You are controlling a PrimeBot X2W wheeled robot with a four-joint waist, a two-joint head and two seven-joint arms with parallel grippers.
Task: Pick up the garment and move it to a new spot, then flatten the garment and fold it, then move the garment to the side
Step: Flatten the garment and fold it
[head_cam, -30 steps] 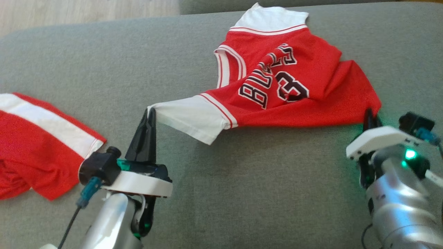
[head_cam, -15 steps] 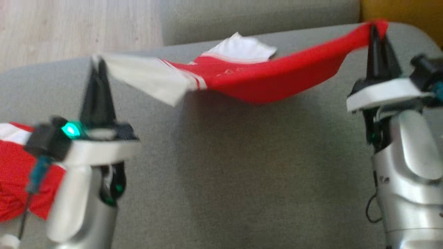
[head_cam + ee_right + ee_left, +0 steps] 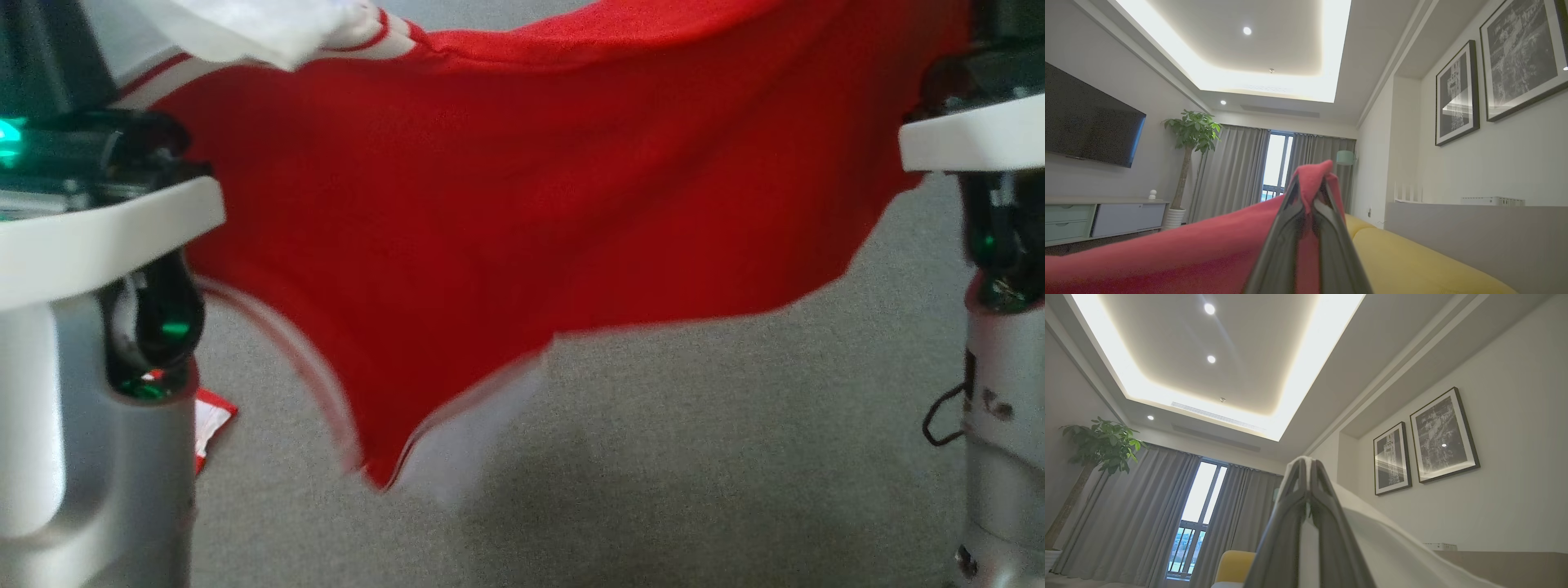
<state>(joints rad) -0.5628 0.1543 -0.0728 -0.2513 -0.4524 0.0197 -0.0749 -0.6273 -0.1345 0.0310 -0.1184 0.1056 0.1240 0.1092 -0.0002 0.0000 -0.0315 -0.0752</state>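
Toward the left side of the grey sofa cushion (image 3: pixel 694 457), beside the left arm, lies a scrap of a second red-and-white garment (image 3: pixel 214 416). The left gripper (image 3: pixel 1307 467) points upward, its fingers pressed together on the white sleeve (image 3: pixel 245 28) of the red jersey (image 3: pixel 506 204). The jersey hangs in the air above the cushion, with its long axis running straight across from one gripper to the other. Its drooping lower corner (image 3: pixel 384 469) is blurred; it sags left of centre, nearer the left arm, and appears clear of the cushion. On the right, the right gripper (image 3: pixel 1311 181) pinches a fold of the red cloth. This looks like the lift off the cushion. That low corner would likely land first, so both arms should travel together and keep the span stretched.
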